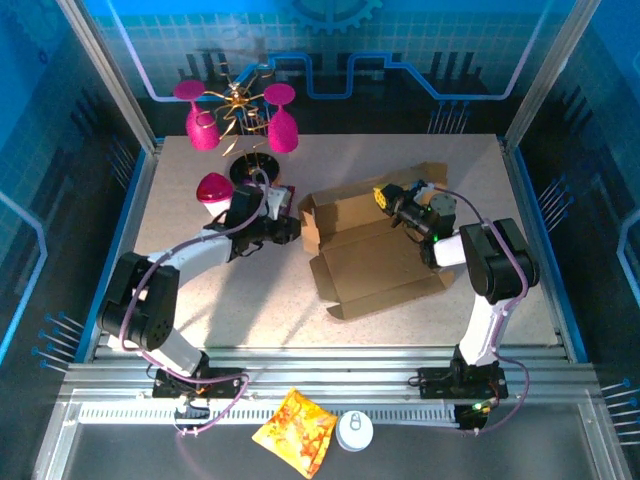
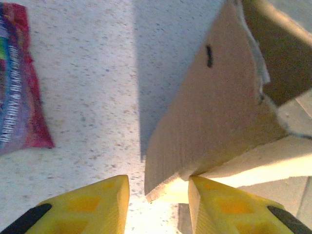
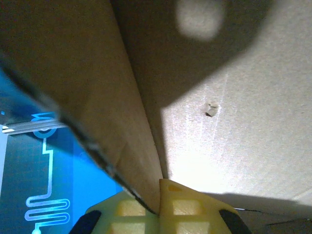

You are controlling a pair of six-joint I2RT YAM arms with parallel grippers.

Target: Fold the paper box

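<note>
Brown cardboard paper box (image 1: 375,250) at tabletop (image 1: 200,300) centre; right tool (image 3: 158,187) clenched on wall (image 3: 97,83); left tool (image 2: 158,184) released, straddling flap corner (image 2: 163,178).

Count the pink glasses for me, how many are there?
2. Two pink glasses hang from the gold rack, one left, one right. More could be hidden.

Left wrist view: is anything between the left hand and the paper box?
Nothing visible. A flap corner of the paper box sits inside the open left hand; the purple snack packet lies off to the side.
</note>
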